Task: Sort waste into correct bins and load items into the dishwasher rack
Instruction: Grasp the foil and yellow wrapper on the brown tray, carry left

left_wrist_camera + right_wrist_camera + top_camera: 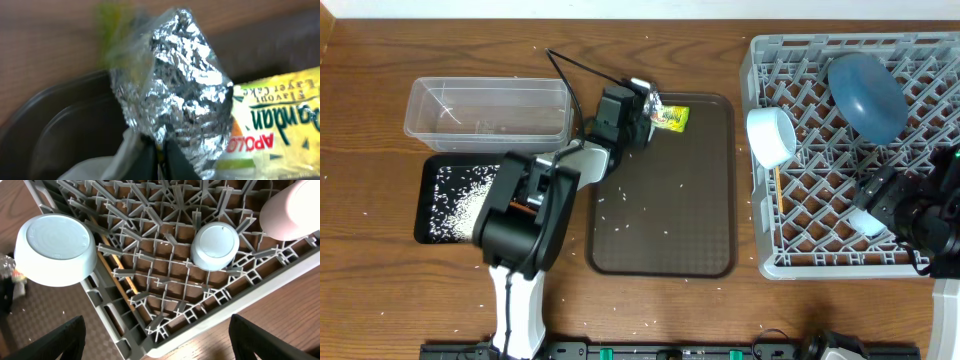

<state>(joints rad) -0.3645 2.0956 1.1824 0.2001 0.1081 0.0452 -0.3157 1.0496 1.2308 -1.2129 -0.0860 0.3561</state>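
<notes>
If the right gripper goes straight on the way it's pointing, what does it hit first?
The right gripper would probably meet the floor of the rack first, between the upturned bowl and the small cup; depth is unclear.

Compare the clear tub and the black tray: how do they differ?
The clear tub is see-through and deep-walled; the black tray is opaque and shallow. The tray holds white rice grains; the tub looks almost empty. Both are rectangular, similar in length.
</notes>
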